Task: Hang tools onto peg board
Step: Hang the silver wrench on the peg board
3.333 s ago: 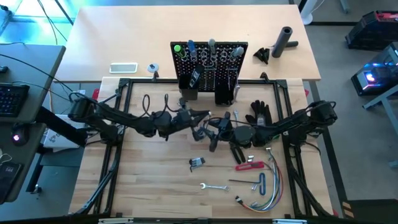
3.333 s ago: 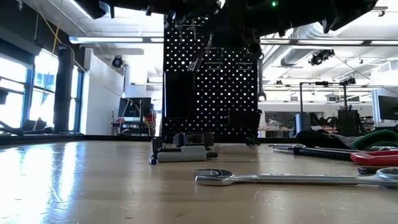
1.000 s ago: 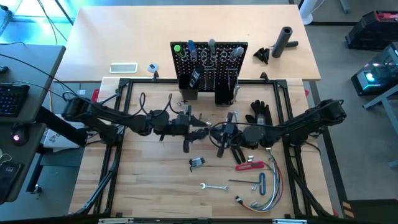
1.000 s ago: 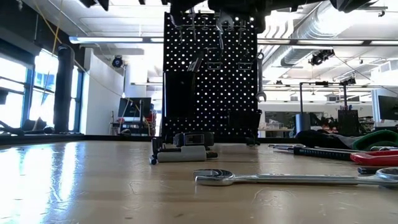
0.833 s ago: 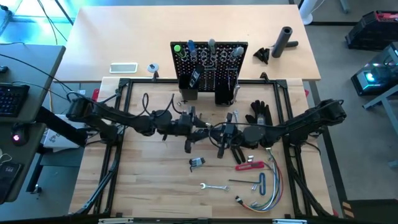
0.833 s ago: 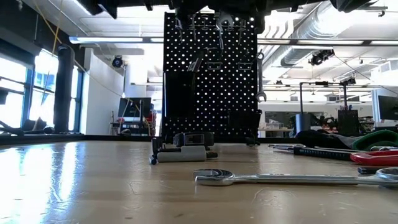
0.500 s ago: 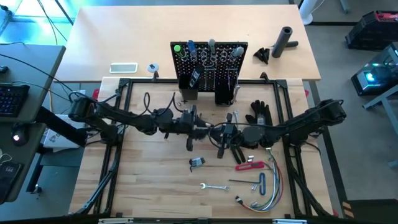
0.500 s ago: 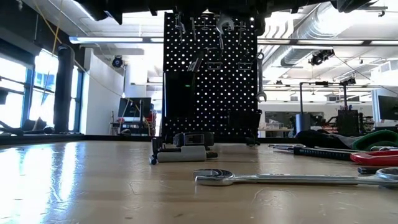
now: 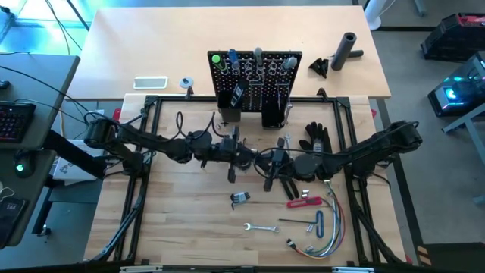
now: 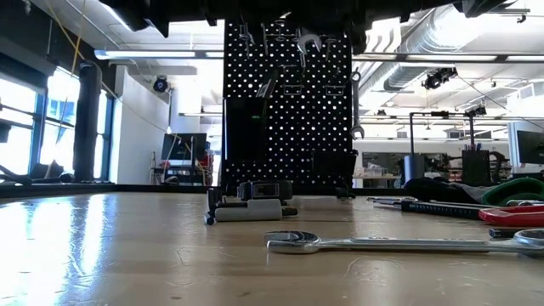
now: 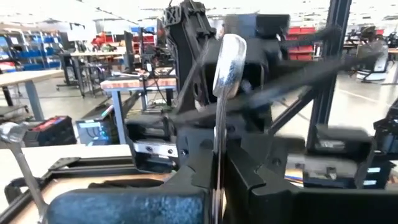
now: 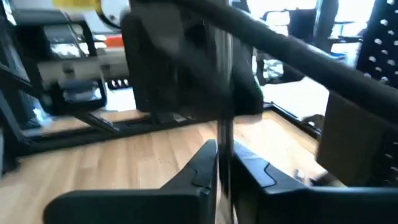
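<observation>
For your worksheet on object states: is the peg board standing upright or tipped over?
Upright: the peg board rises vertically from its base in the low view.

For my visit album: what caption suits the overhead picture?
Two robot arms meet mid-table before the peg board, left gripper holding a wrench.

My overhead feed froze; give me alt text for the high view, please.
Seen from above, the left gripper and right gripper meet mid-table, each apparently holding a wrench, in front of the upright peg board. A small wrench, hex keys and a red-handled tool lie nearer the front edge.
</observation>
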Controlling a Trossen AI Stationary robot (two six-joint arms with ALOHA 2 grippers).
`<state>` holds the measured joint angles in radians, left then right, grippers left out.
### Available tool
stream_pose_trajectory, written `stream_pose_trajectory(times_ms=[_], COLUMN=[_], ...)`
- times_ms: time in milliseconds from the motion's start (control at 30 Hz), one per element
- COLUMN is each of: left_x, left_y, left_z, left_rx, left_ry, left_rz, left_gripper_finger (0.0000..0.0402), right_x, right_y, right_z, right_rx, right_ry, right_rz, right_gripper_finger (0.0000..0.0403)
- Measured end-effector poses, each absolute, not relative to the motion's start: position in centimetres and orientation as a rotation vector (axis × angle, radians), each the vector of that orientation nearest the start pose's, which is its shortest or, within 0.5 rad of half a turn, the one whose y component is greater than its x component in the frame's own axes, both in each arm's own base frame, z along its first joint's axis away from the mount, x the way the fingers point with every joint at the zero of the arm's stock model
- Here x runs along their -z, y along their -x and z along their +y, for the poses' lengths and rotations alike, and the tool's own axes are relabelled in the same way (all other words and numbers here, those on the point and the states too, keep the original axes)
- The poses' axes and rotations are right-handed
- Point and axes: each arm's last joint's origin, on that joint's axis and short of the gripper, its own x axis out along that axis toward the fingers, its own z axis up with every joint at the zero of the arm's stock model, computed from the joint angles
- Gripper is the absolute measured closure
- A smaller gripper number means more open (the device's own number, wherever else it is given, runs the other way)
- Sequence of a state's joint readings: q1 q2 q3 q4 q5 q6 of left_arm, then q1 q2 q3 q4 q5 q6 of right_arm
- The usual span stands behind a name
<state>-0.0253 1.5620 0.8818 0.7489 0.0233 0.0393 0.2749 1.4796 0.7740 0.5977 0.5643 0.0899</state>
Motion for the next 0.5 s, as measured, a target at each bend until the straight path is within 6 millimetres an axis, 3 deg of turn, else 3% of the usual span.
stream_pose_trajectory(times_ms=[267,500], left_x=[-26.7,-26.2], left_y=[-34.2,-34.2], left_z=[0.8,4.3], left_rx=[-0.006,-0.135], left_ry=[-0.056,-0.037], left_rz=[-0.066,-0.045], left_gripper_finger=[0.0395,0.0395], right_x=[-25.0,-24.4], right_y=[-28.6,-26.4], right_z=[7.3,9.1], right_rx=[0.385,0.397], right_ry=[-0.028,-0.043], right_rz=[0.181,0.305], right_gripper_finger=[0.0340,0.0310])
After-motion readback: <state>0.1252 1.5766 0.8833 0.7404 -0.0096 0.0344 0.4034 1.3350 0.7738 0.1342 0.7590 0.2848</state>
